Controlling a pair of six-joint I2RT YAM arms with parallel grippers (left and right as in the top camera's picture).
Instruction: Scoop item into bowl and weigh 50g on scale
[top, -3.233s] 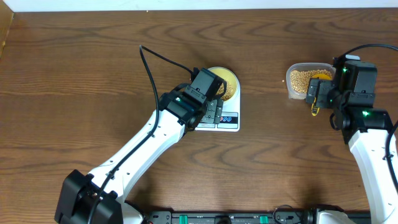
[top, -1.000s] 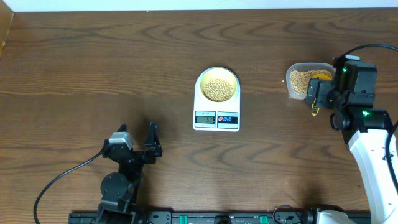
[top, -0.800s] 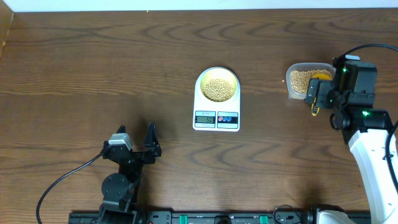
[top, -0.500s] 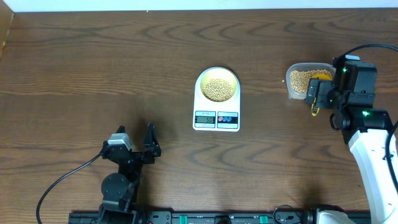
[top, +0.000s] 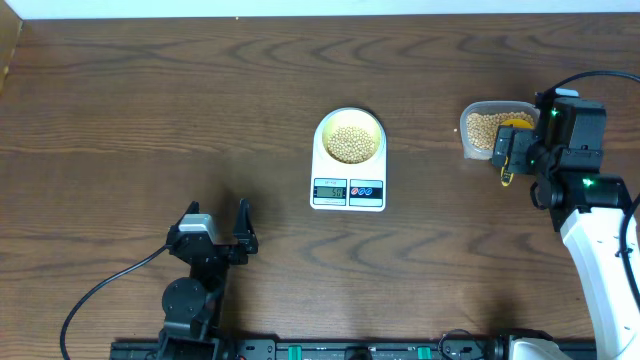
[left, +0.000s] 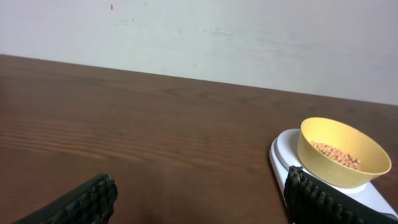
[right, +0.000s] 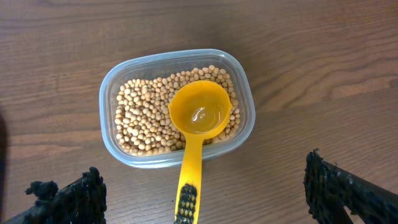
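Tan beans lie in the yellow bowl on the scale at mid tabletop, the weighing seemingly done, so the left jaws rest wide and empty off to one side and the right jaws hang wide above the scoop lying in the tub.

Places the left gripper far back on the near side now, well apart from the scale and bowl that it covers moments earlier.

digits on scale unreadable
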